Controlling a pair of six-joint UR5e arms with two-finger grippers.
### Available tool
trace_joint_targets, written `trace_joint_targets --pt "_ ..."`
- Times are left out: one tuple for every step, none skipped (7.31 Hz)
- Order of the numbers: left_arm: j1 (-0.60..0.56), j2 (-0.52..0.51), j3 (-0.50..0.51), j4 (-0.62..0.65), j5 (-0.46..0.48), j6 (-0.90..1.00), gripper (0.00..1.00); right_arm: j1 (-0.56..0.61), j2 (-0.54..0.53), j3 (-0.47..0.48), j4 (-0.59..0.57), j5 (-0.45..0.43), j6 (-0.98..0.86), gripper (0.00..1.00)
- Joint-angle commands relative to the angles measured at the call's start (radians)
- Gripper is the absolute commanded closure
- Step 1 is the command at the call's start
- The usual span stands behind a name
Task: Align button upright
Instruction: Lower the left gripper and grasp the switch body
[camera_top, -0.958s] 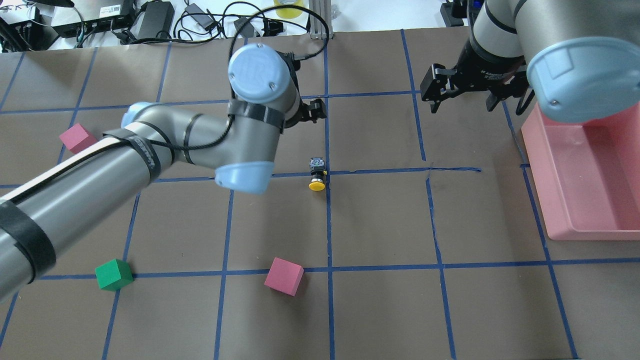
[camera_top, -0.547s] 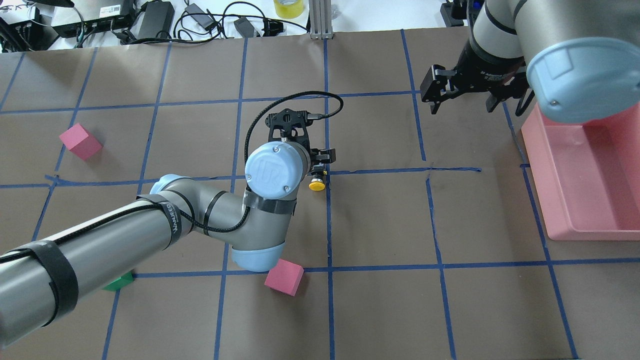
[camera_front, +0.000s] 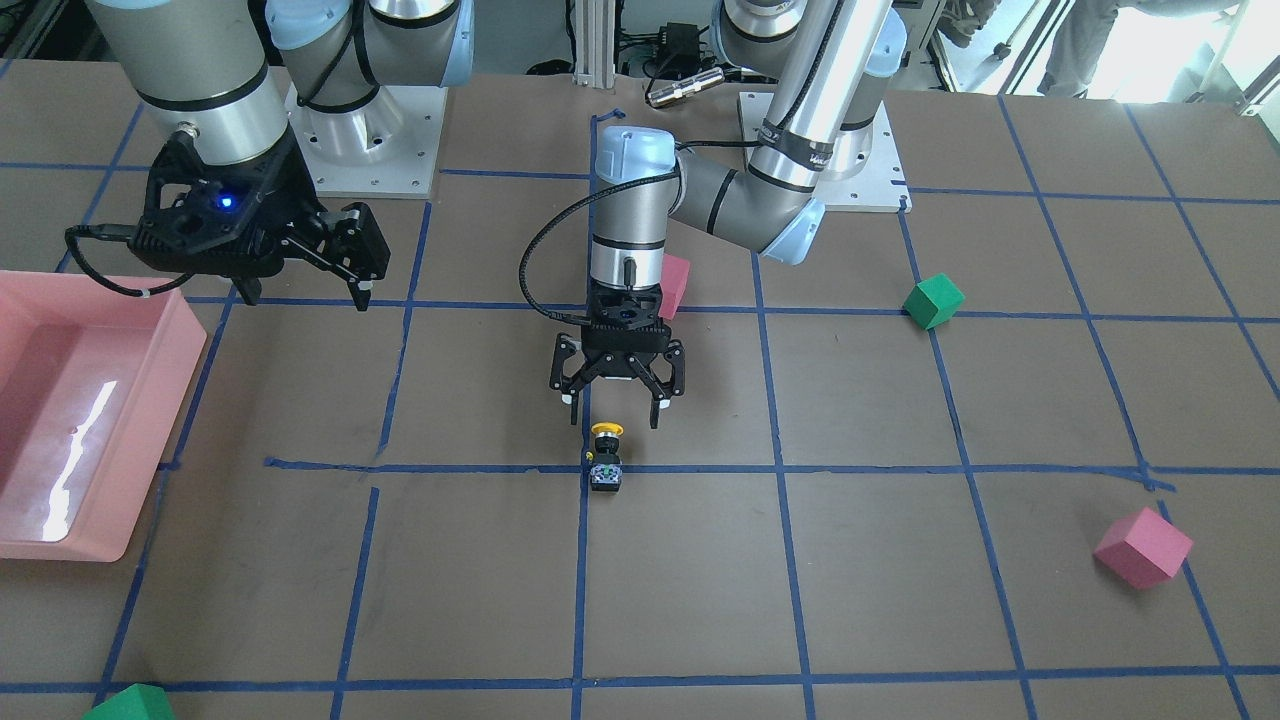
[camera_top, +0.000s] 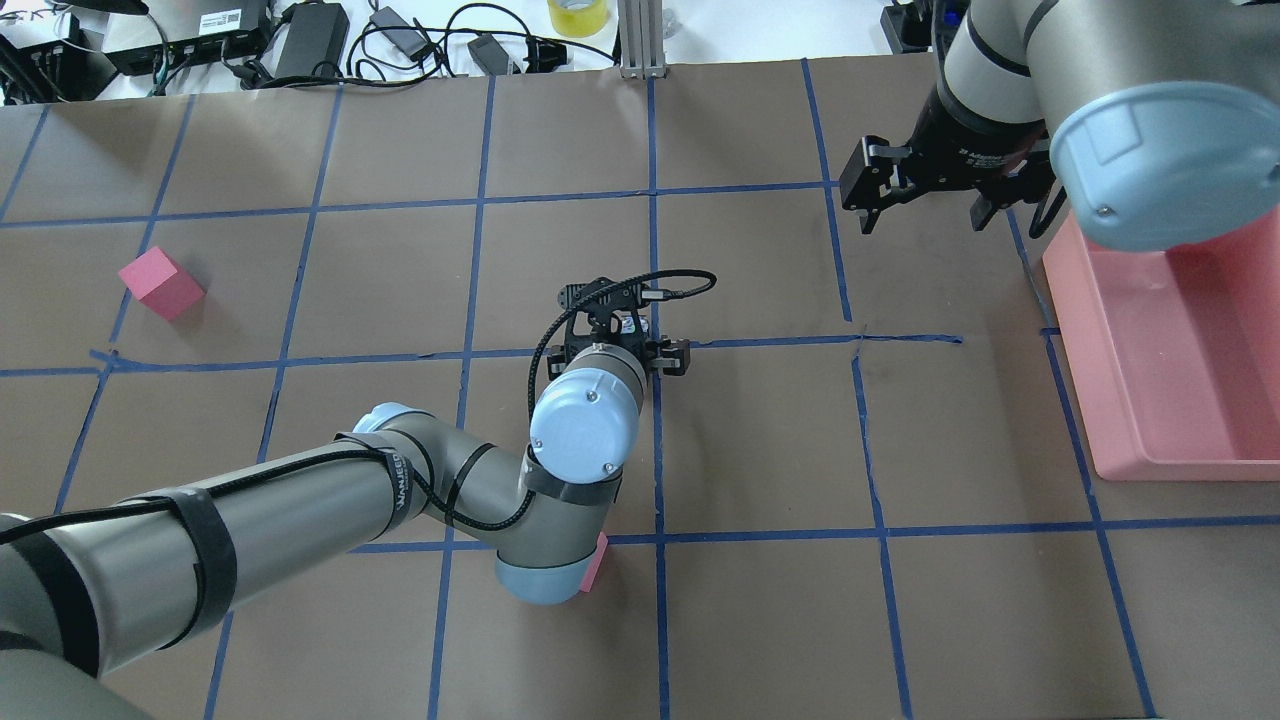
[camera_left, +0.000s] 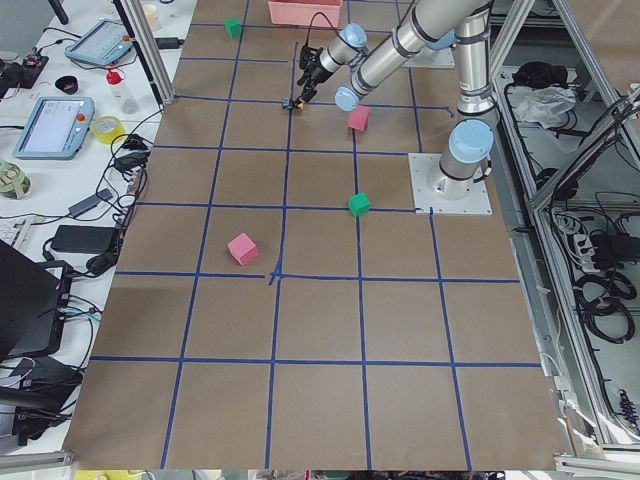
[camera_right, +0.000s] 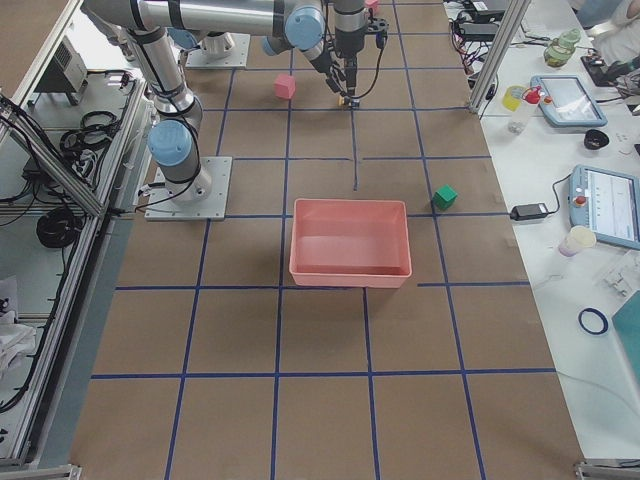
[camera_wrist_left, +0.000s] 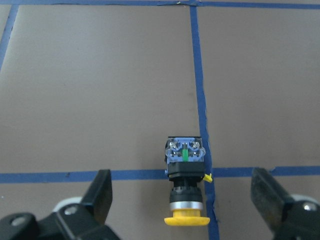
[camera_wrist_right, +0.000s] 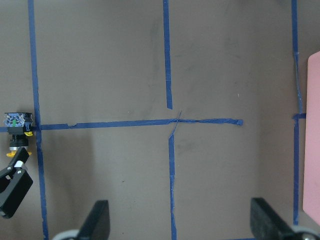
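The left fingers (camera_wrist_left: 101, 194) have swung in and hover spread wide, the button (camera_wrist_left: 185, 186) lying sideways on the table (camera_wrist_left: 100, 75) between and below them. Grasping and uprighting remain; the right fingers (camera_wrist_right: 97, 220) idle, spread.

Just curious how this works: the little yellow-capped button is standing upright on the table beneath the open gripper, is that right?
Not quite. The button lies on its side on the table, its yellow cap pointing sideways, as the left wrist-mounted view shows. It is indeed beneath the open left gripper.
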Motion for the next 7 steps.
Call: trace_joint_targets --pt "-0.001 -0.078 0.011 0.051 0.002 0.000 0.02 0.000 0.000 0.003 -0.002 0.000 0.001 0.00" --pt "-0.002 -0.100 0.024 0.059 0.002 0.000 0.02 0.000 0.000 0.003 -0.002 0.000 0.001 0.00" --pt "-0.002 -0.109 0.024 0.059 -0.002 -0.003 0.05 0.000 0.000 0.004 -0.002 0.000 0.001 0.00" --pt "-0.002 -0.094 0.024 0.058 -0.012 -0.003 0.27 0.000 0.000 0.004 -0.002 0.000 0.001 0.00" --pt "-0.002 -0.094 0.023 0.055 -0.012 0.002 0.50 0.000 0.000 0.004 -0.002 0.000 0.001 0.00" --pt "-0.002 -0.095 0.028 0.045 -0.012 0.003 0.69 0.000 0.000 0.004 -0.002 -0.002 0.001 0.00" --pt "-0.002 -0.098 0.026 0.041 -0.009 0.006 0.85 0.000 0.000 0.004 -0.002 0.000 0.001 0.00"
